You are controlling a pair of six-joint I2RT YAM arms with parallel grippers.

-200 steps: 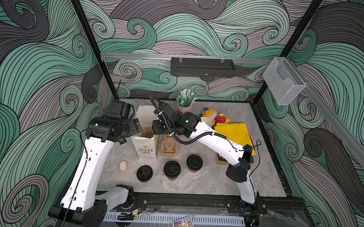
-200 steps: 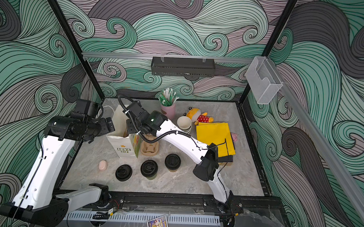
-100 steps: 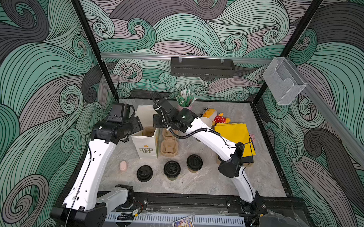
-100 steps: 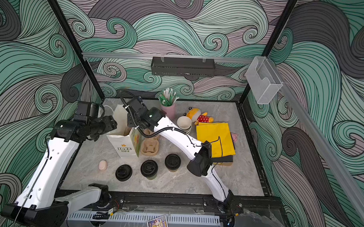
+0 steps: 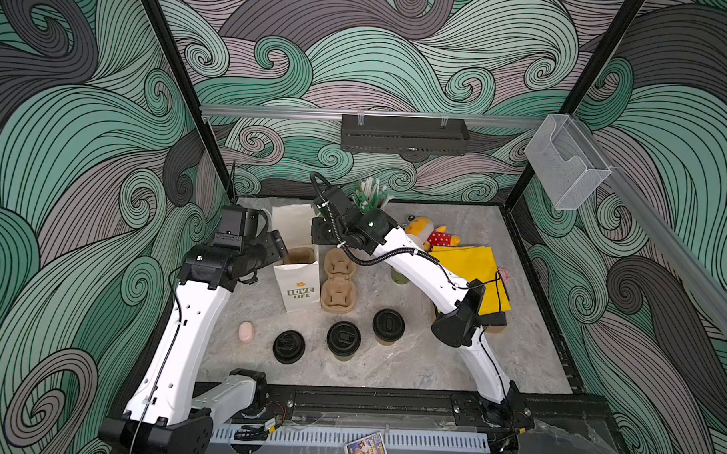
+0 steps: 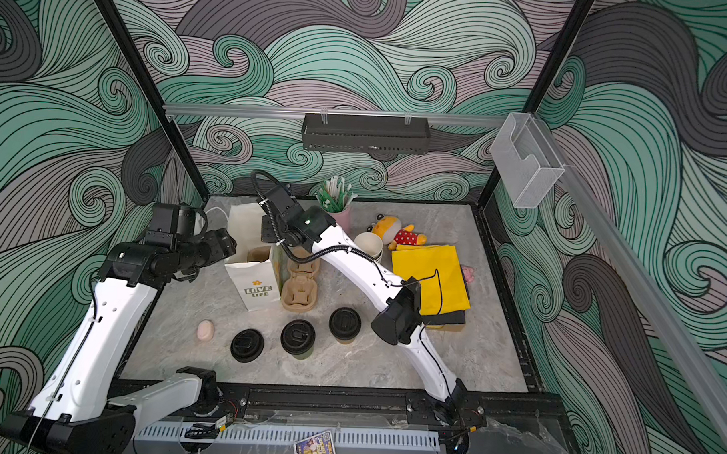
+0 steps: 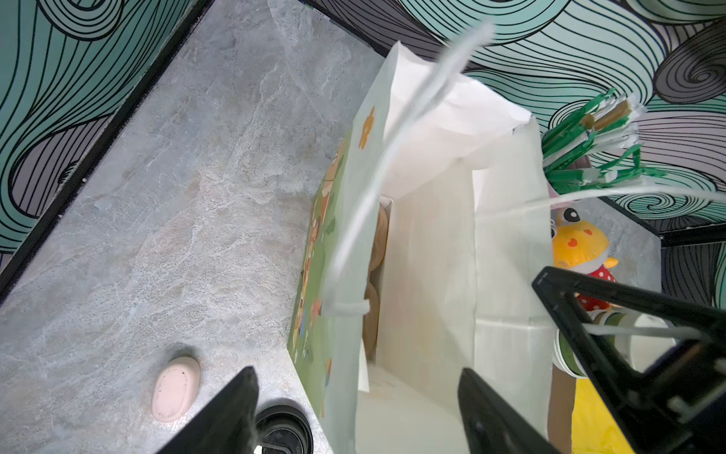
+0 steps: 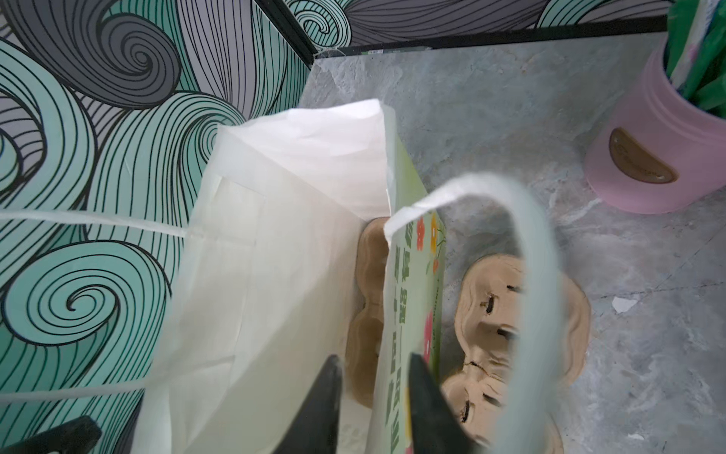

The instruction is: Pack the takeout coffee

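Paper bag [image 5: 299, 286] stands open with a carrier [image 8: 367, 283] inside; I judge its mouth is being kept spread for loading. My right end effector [image 8: 373, 355] straddles one side wall, jaws apart, not pinching. My left end effector [image 7: 356, 371] gapes wide at the opposite wall. Both arms reach over the bag, wrists tipped down. Green cup [image 5: 343, 339] and brown cup [image 5: 388, 325] stand lidded on the table [image 5: 494, 357], apart from the bag.
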